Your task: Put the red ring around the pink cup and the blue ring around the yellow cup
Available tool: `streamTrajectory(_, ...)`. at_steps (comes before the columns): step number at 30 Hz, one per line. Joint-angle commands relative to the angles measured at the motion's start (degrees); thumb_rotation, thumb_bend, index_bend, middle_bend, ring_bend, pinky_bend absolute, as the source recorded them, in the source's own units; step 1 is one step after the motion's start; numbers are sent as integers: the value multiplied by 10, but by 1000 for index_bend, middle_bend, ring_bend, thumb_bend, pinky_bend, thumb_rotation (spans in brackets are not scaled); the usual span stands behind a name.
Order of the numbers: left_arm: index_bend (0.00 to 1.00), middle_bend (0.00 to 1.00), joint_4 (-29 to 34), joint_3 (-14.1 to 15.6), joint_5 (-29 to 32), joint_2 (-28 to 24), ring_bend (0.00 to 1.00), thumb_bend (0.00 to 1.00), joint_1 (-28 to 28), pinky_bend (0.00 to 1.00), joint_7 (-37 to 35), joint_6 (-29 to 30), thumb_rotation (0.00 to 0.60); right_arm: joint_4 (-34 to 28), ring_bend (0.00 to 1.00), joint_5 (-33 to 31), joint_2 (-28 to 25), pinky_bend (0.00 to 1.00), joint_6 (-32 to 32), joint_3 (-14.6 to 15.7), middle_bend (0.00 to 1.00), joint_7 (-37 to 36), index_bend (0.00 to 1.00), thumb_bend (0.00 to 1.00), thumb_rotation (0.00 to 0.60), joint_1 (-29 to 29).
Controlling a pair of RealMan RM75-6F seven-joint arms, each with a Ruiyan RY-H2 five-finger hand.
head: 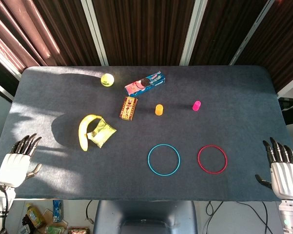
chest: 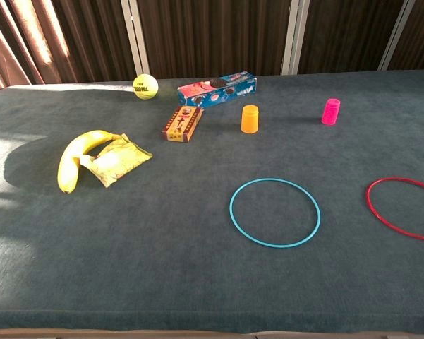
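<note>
The head view shows both hands; the chest view shows neither. The left hand point(head: 15, 165) hovers above the near left corner of the table point(head: 244, 97), fingers spread and holding nothing. The right hand point(head: 283, 170) hovers above the near right edge, fingers likewise apart and empty.

The blue ring point(head: 164, 159) lies flat on the table near the front edge, just left of the red ring point(head: 212, 159), which also lies flat; the two are near each other but not touching. In the chest view the blue ring point(chest: 274, 212) is fully visible, while the red ring point(chest: 369, 203) is cut off by the right frame border.

The yellow cup point(head: 159, 109) (it appears orange-yellow in both views) stands upright beyond the blue ring. The pink cup point(head: 197, 105) stands upright beyond the red ring, to the right of the yellow cup and well apart from it. Each cup's long axis is vertical. Cup contents and which end faces up cannot be determined. Neither ring encircles a cup.

Other items, far-left area: tennis ball point(head: 107, 79), biscuit box point(head: 145, 83), small brown box point(head: 128, 107), banana point(head: 85, 130) touching a yellow packet point(head: 101, 131)
</note>
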State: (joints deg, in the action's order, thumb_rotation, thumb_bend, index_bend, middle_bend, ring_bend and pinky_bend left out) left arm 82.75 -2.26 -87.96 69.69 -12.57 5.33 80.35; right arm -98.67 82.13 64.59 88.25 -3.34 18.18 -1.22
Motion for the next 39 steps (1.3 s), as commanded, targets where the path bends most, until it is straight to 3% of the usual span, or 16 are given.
streamTrajectory(1, 44, 0, 2, 2, 0, -1, 0, 292, -1, 162, 3, -3, 600, -2, 121, -3, 0, 199, -3, 1, 107, 3, 7, 116, 600, 0)
streamTrajectory(8, 62, 0, 7, 7, -7, -3, 0, 292, -2, 163, 1, -2, 600, -10, 128, 7, -5, 200, -11, 8, 107, -4, 38, 116, 600, 0)
streamTrajectory(13, 68, 0, 11, 11, -9, -7, 0, 294, -2, 164, -2, -6, 600, -16, 246, 19, -6, 315, -18, 23, 209, 8, 84, 116, 600, 4)
streamTrajectory(17, 69, 0, 11, 8, -9, -9, 0, 292, 0, 165, -8, 1, 600, -16, 413, 27, -1, 444, -27, 35, 357, 39, 180, 116, 600, 4)
streamTrajectory(22, 70, 0, 12, 5, 1, -11, 0, 293, -1, 166, -14, -6, 600, -12, 694, 16, 7, 688, -46, 34, 623, 49, 378, 116, 600, -3)
streamTrajectory(26, 79, 0, 15, 6, 0, -14, 0, 294, -1, 167, -15, -4, 600, -8, 848, 4, 10, 827, -77, 31, 739, 27, 489, 140, 600, -17)
streamTrajectory(31, 82, 0, 15, 6, -1, -14, 0, 294, 0, 166, -16, -3, 600, 9, 931, -15, 20, 891, -123, 24, 822, 7, 547, 244, 600, -41)
streamTrajectory(39, 88, 0, 17, 6, 1, -17, 0, 293, 1, 167, -23, -1, 600, 54, 961, -57, 47, 921, -188, 5, 850, -28, 565, 386, 600, -77)
